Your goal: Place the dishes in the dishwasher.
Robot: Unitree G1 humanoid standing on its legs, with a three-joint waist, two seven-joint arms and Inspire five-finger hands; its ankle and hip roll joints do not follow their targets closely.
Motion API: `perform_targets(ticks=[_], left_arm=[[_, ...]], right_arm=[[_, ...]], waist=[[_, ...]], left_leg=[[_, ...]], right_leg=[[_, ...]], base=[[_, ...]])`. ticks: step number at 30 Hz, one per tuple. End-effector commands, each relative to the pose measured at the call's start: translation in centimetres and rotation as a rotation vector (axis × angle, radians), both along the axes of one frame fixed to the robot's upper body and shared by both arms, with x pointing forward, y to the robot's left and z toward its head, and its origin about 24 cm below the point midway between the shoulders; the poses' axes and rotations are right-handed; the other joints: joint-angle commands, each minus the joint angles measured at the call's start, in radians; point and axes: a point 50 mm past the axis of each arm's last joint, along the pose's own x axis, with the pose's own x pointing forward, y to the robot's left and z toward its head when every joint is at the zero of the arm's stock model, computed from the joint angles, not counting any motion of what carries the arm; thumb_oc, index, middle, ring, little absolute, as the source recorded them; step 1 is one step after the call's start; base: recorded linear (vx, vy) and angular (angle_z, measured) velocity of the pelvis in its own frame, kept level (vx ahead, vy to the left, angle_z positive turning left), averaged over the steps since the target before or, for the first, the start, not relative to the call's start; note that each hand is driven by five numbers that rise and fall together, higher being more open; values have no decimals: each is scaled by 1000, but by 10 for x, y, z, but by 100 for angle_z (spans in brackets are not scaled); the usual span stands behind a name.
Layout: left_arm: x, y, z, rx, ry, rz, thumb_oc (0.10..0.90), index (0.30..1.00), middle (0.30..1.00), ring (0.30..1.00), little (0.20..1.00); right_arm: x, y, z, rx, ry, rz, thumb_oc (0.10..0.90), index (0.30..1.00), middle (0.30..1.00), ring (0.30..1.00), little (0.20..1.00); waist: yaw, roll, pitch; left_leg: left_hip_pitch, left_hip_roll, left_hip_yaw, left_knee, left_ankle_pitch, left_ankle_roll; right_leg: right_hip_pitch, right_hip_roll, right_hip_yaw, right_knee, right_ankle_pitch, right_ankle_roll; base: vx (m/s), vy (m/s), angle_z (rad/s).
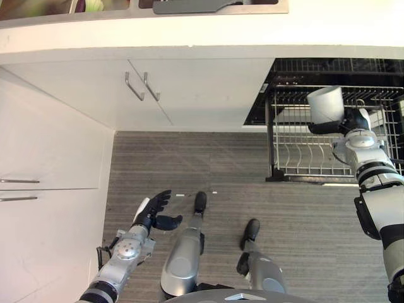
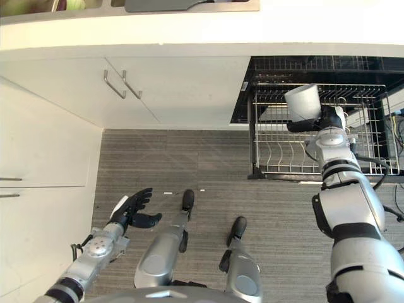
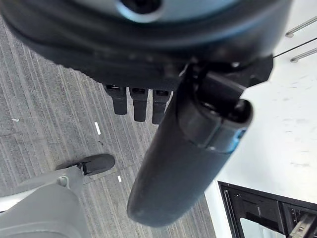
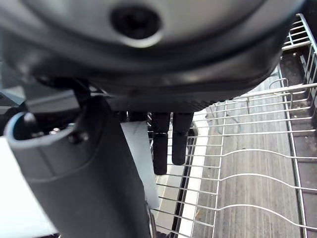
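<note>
Right robot hand (image 1: pixel 353 121) grips a white cup (image 1: pixel 326 105) above the dishwasher rack (image 1: pixel 297 158), mid-placement; next it must lower and release, while the left robot hand (image 1: pixel 153 211) idles open-fingered.

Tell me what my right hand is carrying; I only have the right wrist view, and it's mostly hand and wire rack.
Observer: The right hand holds a white cup, fingers curled round it.
Operator: Say where it is over the rack.
Observer: Above the pulled-out dishwasher rack, near its back half.
Operator: Report the left hand.
Observer: The left hand is open over the floor, holding nothing.
</note>
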Motion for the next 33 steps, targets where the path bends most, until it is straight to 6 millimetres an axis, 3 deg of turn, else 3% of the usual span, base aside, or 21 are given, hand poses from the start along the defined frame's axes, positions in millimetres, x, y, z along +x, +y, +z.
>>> perform_targets(ticks=[1, 8, 11, 13, 14, 15, 17, 18, 19, 20, 22, 26, 28, 29, 31, 32, 33], left_arm=[[-14, -1, -8, -27, 15, 20, 800, 900, 900, 900, 900], [-24, 6, -21, -19, 84, 68, 800, 900, 900, 900, 900], [-27, 6, -23, -19, 97, 74, 800, 900, 900, 900, 900], [-37, 8, -35, -29, 153, 131, 800, 900, 900, 900, 900], [-43, 12, -42, -15, 192, 176, 800, 900, 900, 900, 900], [-43, 12, -43, -12, 194, 173, 800, 900, 900, 900, 900], [-61, 20, -57, 25, 294, 247, 800, 900, 900, 900, 900], [-74, 23, -66, 30, 360, 290, 800, 900, 900, 900, 900], [-74, 22, -66, 31, 361, 289, 800, 900, 900, 900, 900], [-82, 23, -72, -1, 399, 359, 800, 900, 900, 900, 900], [-96, 21, -80, -49, 448, 456, 800, 900, 900, 900, 900], [-131, 26, -91, -83, 540, 657, 800, 900, 900, 900, 900], [-133, 27, -91, -81, 534, 676, 800, 900, 900, 900, 900], [-131, 28, -90, -52, 529, 660, 800, 900, 900, 900, 900], [-130, 28, -90, -51, 528, 660, 800, 900, 900, 900, 900], [-112, 28, -85, -41, 475, 639, 800, 900, 900, 900, 900], [-110, 25, -86, -41, 481, 629, 800, 900, 900, 900, 900]], right_arm=[[7, -2, 50, -156, -135, 68, 800, 900, 900, 900, 900], [14, 39, 35, -121, -182, 274, 800, 900, 900, 900, 900], [11, 43, 31, -111, -195, 301, 800, 900, 900, 900, 900], [-14, 61, 19, -9, -360, 391, 800, 900, 900, 900, 900], [-39, 60, 8, 130, -496, 355, 800, 900, 900, 900, 900], [-41, 59, 7, 132, -494, 351, 800, 900, 900, 900, 900], [-79, 59, -13, 302, -631, 275, 800, 900, 900, 900, 900], [-86, 66, -11, 309, -658, 304, 800, 900, 900, 900, 900], [-88, 66, -11, 309, -656, 302, 800, 900, 900, 900, 900], [-98, 72, -3, 327, -713, 348, 800, 900, 900, 900, 900], [-113, 76, -6, 416, -783, 337, 800, 900, 900, 900, 900], [-135, 90, 43, 393, -1125, 402, 800, 900, 900, 900, 900], [-134, 94, 47, 414, -1165, 405, 800, 900, 900, 900, 900], [-135, 100, 55, 449, -1220, 439, 800, 900, 900, 900, 900], [-135, 100, 55, 450, -1221, 439, 800, 900, 900, 900, 900], [-145, 99, 73, 379, -1291, 463, 800, 900, 900, 900, 900], [-147, 98, 76, 357, -1314, 444, 800, 900, 900, 900, 900]], waist=[[-17, -61, -86], [-49, -93, -117], [-51, -96, -125], [-80, -99, -154], [-98, -94, -176], [-95, -95, -177], [-116, -88, -223], [-123, -87, -236], [-123, -87, -236], [-128, -85, -248], [-132, -78, -271], [-114, -52, -301], [-109, -48, -298], [-97, -55, -273], [-105, -55, -274], [-95, -70, -229], [-92, -63, -231]], left_leg=[[64, 21, 6, 2, -122, -52], [114, 35, 43, 2, -136, -48], [124, 36, 48, 2, -140, -47], [159, 38, 65, 2, -153, -42], [177, 39, 67, 2, -160, -38], [179, 39, 67, 2, -160, -38], [209, 37, 64, 2, -173, -34], [218, 37, 63, 2, -175, -35], [220, 37, 62, 2, -176, -35], [226, 37, 63, 2, -177, -35], [236, 37, 59, 2, -180, -34], [248, 31, 42, 2, -184, -34], [250, 26, 37, 2, -180, -36], [205, 12, 41, 113, -189, -51], [187, 12, 33, 141, -203, -51], [9, 41, 90, 332, -109, -129], [-31, 75, 108, 286, -95, -136]], right_leg=[[-84, -37, 10, 67, -5, 37], [-68, -23, 55, 68, -10, 34], [-62, -21, 61, 68, -12, 33], [-37, -19, 74, 67, -20, 34], [-18, -20, 74, 65, -27, 35], [-16, -20, 73, 64, -27, 35], [30, -19, 62, 52, -41, 35], [42, -18, 60, 49, -43, 35], [45, -18, 58, 47, -44, 35], [54, -17, 56, 43, -45, 34], [72, -15, 52, 34, -48, 34], [104, -18, 30, 24, -60, 33], [113, -23, 20, 24, -62, 34], [129, -44, 7, 28, -74, 24], [129, -45, 0, 28, -75, 24], [192, -47, -43, -13, -97, 6], [208, -45, -67, -26, -113, 15]], base=[[11, 6, -18], [19, 7, -25], [23, -6, -23], [90, 4, -19], [101, 1, -6], [121, -12, -7], [172, -27, -12], [136, -24, -5], [72, -14, 5], [70, -17, 3], [99, -22, -1], [91, -21, -1], [42, -31, 18], [21, -42, 19], [-19, -59, 58], [6, -40, 116], [19, -45, 150]])
